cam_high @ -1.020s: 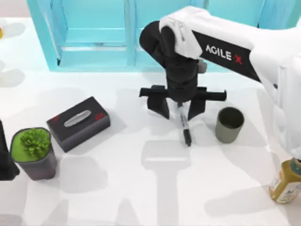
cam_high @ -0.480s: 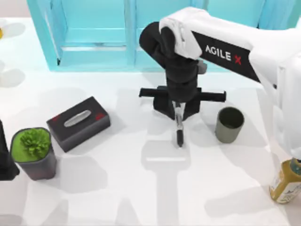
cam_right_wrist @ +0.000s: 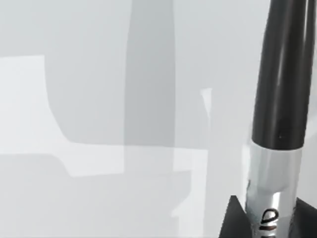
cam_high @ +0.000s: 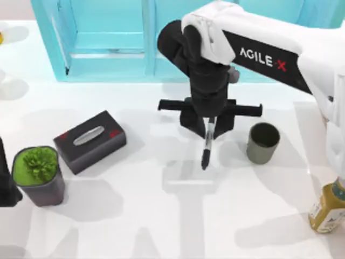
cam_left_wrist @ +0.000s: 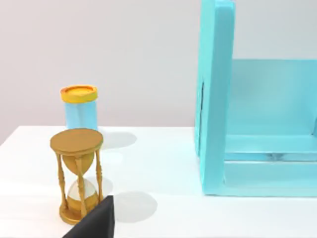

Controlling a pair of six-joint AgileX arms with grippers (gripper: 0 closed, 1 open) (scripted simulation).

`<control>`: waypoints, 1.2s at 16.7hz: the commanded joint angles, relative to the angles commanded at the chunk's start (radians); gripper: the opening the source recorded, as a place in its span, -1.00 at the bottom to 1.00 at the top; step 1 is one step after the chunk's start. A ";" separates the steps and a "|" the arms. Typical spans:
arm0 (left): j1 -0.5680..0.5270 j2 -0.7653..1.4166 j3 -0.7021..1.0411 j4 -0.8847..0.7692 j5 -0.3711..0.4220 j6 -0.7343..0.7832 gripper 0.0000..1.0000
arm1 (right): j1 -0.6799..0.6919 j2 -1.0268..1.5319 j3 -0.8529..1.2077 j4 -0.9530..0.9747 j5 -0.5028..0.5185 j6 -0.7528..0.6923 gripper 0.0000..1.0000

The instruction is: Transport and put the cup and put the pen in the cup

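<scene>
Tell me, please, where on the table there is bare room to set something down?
The widest bare patch is the near middle of the table, between the plant pot on the left and the bottle on the right. It is crowded behind that: the tissue box, the right gripper holding the pen, and the cup beside it.

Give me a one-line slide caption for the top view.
Right gripper shut on the pen, beside the cup on the white table.
</scene>
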 joint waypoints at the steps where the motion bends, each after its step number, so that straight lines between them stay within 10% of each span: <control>1: 0.000 0.000 0.000 0.000 0.000 0.000 1.00 | 0.006 -0.018 -0.014 -0.005 0.000 0.006 -1.00; 20: 0.000 0.000 0.000 0.000 0.000 0.000 1.00 | 0.110 -0.320 -0.247 -0.083 -0.008 0.105 -1.00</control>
